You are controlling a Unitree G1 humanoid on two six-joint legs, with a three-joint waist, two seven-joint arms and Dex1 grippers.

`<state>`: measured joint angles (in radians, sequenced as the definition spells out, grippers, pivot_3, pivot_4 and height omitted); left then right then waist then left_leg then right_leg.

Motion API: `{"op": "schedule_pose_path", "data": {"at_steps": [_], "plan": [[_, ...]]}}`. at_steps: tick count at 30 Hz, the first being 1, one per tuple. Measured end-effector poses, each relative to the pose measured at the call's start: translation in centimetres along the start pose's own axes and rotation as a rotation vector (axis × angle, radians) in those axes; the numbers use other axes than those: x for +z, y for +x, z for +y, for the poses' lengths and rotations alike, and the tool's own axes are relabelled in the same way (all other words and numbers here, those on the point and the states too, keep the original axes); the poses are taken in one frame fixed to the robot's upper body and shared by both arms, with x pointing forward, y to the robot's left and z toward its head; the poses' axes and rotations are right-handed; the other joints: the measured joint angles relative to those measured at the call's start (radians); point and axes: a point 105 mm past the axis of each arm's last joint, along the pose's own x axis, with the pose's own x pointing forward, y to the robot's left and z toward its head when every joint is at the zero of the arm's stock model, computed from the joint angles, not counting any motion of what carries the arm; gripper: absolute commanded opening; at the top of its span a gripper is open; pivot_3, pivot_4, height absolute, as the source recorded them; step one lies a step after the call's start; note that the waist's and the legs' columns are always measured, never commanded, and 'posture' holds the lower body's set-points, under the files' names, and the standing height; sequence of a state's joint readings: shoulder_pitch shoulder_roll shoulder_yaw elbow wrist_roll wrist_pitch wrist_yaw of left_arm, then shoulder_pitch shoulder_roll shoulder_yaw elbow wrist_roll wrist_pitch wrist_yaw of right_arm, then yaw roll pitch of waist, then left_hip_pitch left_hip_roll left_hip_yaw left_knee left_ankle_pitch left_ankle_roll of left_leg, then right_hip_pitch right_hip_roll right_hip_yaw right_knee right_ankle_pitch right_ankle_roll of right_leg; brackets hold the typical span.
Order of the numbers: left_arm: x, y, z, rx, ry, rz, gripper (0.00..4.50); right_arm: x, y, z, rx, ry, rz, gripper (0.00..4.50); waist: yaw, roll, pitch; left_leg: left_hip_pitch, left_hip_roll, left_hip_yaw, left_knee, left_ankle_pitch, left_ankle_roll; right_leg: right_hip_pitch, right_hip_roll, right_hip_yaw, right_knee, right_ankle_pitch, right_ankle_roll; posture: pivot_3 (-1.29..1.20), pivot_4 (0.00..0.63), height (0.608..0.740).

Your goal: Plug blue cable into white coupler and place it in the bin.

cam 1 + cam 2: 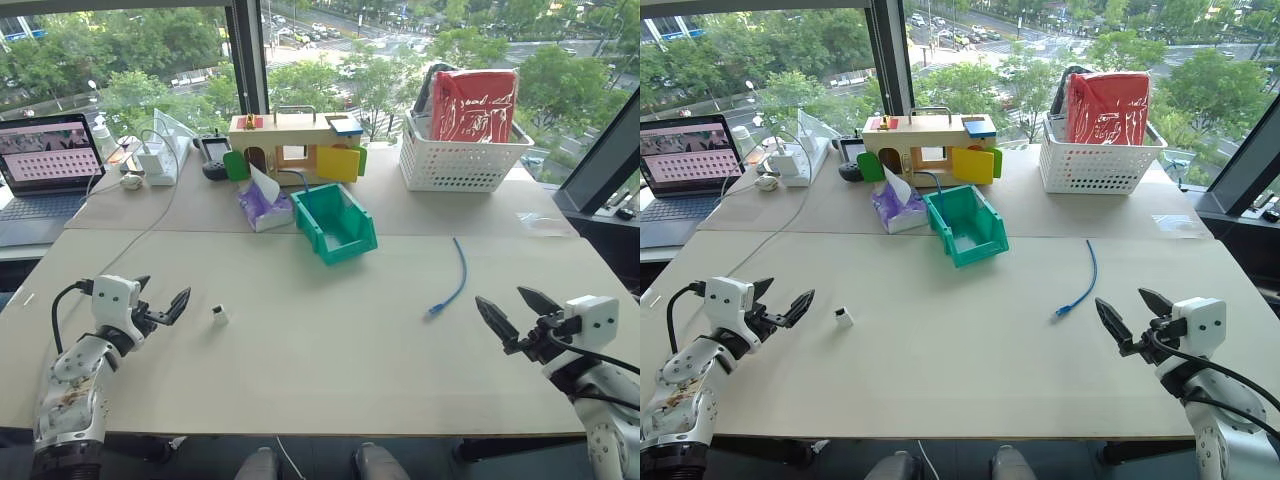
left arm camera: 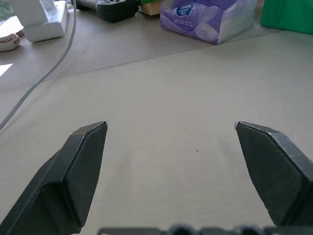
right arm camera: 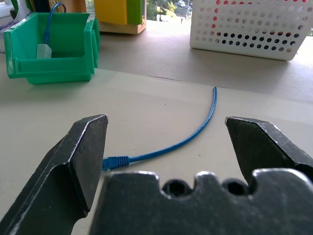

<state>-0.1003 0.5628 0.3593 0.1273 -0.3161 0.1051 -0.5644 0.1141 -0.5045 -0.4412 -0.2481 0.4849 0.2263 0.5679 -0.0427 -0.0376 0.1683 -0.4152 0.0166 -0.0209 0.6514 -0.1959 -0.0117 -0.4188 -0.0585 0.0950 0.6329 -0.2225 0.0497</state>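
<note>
On table: both end effectors wide, empty. I'd take cable [image 1: 449, 283] by plug with right end effector [image 1: 508, 315], coupler [image 1: 219, 315] with left end effector [image 1: 163, 302].

You had a blue cable [image 1: 452, 278], white coupler [image 1: 219, 314], green bin [image 1: 335, 224], white lattice basket [image 1: 462, 154] w/ red bag [image 1: 473, 103], purple tissue pack [image 1: 262, 205], beige table [image 1: 330, 350], black fingers [image 2: 80, 161].

The table [image 1: 330, 340] looked matt and smooth, the bin [image 1: 335, 222] was glossy green plastic, and the white basket [image 1: 460, 160] at one o'clock was perforated plastic.
</note>
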Motion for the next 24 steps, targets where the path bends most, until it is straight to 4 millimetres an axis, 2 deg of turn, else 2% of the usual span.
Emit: {"op": "schedule_pose_path", "data": {"at_steps": [3, 6, 8, 9, 10, 11, 15, 19, 21, 24], "plan": [[0.7, 0.5, 0.3, -0.034, -0.007, -0.003, 4.50, 0.0, 0.5, -0.2, 0.028, -0.004, 0.007, 4.45, 0.000, -0.001, 0.001, 0.000, 0.000, 0.000, 0.001, 0.000, 0.000, 0.000, 0.000, 0.000, 0.001, 0.000, 0.000, 0.00, 0.150, 0.729], [7.8, 2.8, 0.9, -0.168, -0.014, -0.141, 4.50, 2.2, 2.2, 0.1, 0.164, -0.042, 0.004, 4.45, 0.003, -0.003, 0.004, -0.003, 0.000, -0.002, 0.004, 0.004, -0.001, -0.002, 0.001, -0.001, 0.002, -0.001, 0.005, 0.00, 0.150, 0.729], [13.1, 3.0, -0.1, -0.320, 0.023, -0.236, 4.50, 3.8, 3.0, 1.1, 0.295, -0.100, 0.004, 4.45, 0.000, -0.002, 0.003, -0.001, 0.000, -0.001, 0.004, 0.003, -0.001, 0.002, 0.001, -0.001, 0.001, -0.001, 0.007, 0.00, 0.150, 0.729], [14.4, 2.9, -0.9, -0.390, 0.036, -0.251, 4.50, 3.8, 3.1, 1.5, 0.344, -0.115, 0.024, 4.45, -0.001, -0.001, 0.002, 0.000, -0.001, -0.001, 0.002, 0.003, 0.000, 0.004, 0.001, -0.001, -0.001, -0.002, 0.007, 0.00, 0.150, 0.729], [14.8, 2.8, -1.7, -0.449, 0.039, -0.248, 4.50, 3.8, 3.3, 1.8, 0.382, -0.122, 0.037, 4.45, -0.001, 0.000, 0.002, 0.002, -0.001, -0.001, 0.000, 0.003, 0.000, 0.006, 0.000, -0.001, -0.003, -0.002, 0.007, 0.00, 0.150, 0.729], [15.0, 2.6, -3.5, -0.584, 0.028, -0.203, 4.50, 3.1, 3.6, 2.3, 0.457, -0.141, 0.091, 4.45, -0.004, 0.001, 0.001, 0.003, -0.002, -0.001, -0.001, 0.002, 0.000, 0.006, 0.000, 0.000, -0.003, -0.003, 0.008, 0.00, 0.150, 0.729], [14.3, 1.6, -8.0, -0.879, 0.003, -0.075, 4.50, 1.8, 4.5, 2.4, 0.592, -0.257, 0.211, 4.45, -0.009, 0.001, 0.002, -0.004, -0.001, -0.001, -0.002, 0.002, 0.000, -0.004, 0.001, 0.000, -0.001, -0.001, 0.004, 0.00, 0.150, 0.729], [14.9, -0.1, -9.5, -1.031, 0.100, 0.017, 4.50, 1.4, 5.9, 2.4, 0.701, -0.356, 0.272, 4.45, -0.018, 0.001, 0.002, -0.004, 0.000, -0.001, -0.001, 0.002, 0.000, -0.003, 0.001, 0.000, -0.001, 0.000, 0.002, 0.00, 0.150, 0.729], [15.3, -1.1, -10.3, -1.107, 0.168, 0.048, 4.50, 1.0, 6.6, 2.3, 0.764, -0.399, 0.310, 4.45, -0.023, 0.002, 0.003, -0.004, -0.001, -0.001, -0.001, 0.002, 0.000, -0.003, 0.001, 0.000, -0.002, -0.002, 0.007, 0.00, 0.150, 0.729], [15.2, -2.1, -10.7, -1.151, 0.197, 0.091, 4.50, -0.1, 7.0, 2.1, 0.854, -0.463, 0.379, 4.45, -0.024, 0.002, 0.003, -0.004, -0.001, -0.001, -0.001, 0.002, 0.000, -0.003, 0.001, 0.000, -0.001, -0.003, 0.007, 0.00, 0.150, 0.729]]}}
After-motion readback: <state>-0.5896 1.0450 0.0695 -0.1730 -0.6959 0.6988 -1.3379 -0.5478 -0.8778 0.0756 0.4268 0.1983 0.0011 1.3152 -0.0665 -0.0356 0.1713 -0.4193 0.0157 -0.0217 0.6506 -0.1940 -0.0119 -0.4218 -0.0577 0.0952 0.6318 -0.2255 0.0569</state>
